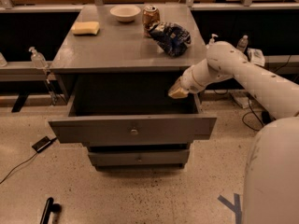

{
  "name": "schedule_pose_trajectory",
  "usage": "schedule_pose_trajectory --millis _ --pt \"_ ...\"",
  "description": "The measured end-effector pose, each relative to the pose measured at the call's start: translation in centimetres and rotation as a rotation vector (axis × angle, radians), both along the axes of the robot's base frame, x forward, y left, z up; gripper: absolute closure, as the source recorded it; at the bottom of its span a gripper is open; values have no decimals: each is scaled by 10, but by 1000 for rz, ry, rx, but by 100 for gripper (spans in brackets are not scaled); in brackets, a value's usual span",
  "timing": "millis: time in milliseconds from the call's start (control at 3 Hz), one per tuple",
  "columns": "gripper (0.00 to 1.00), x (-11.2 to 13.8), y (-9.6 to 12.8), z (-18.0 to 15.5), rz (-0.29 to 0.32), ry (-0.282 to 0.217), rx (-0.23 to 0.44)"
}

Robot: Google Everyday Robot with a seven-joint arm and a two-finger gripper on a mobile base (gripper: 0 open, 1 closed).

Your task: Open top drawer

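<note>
The top drawer (132,129) stands pulled far out of the grey cabinet, its wide flat front facing me with a small round brass knob (134,132) at its centre. Its dark inside looks empty. My gripper (177,91) hangs at the end of the white arm above the drawer's right rear corner, just under the cabinet top's front edge, apart from the knob. Below it, a narrower grey drawer (138,158) with a similar knob is closed.
On the cabinet top (117,45) lie a yellow sponge (86,28), a white bowl (125,13), a can (150,17) and a blue chip bag (171,37). Bottles stand on side shelves. A black device (41,143) with a cable and a black tool (46,211) lie on the floor.
</note>
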State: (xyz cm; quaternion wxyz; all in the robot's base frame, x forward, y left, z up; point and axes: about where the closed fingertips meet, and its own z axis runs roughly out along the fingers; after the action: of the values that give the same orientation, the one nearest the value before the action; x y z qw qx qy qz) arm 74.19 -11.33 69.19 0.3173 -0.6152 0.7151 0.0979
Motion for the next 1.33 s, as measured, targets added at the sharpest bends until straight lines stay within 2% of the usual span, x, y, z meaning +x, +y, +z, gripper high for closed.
schedule_pose_trajectory --millis 333,667,1000,1333 --pt "100 -8 -12 -32 -25 94 -32" --pt "100 -25 -16 -49 -28 152 -17" --pt "100 -42 -15 -56 -20 188 14" --pt "100 -69 -16 -47 -26 196 34"
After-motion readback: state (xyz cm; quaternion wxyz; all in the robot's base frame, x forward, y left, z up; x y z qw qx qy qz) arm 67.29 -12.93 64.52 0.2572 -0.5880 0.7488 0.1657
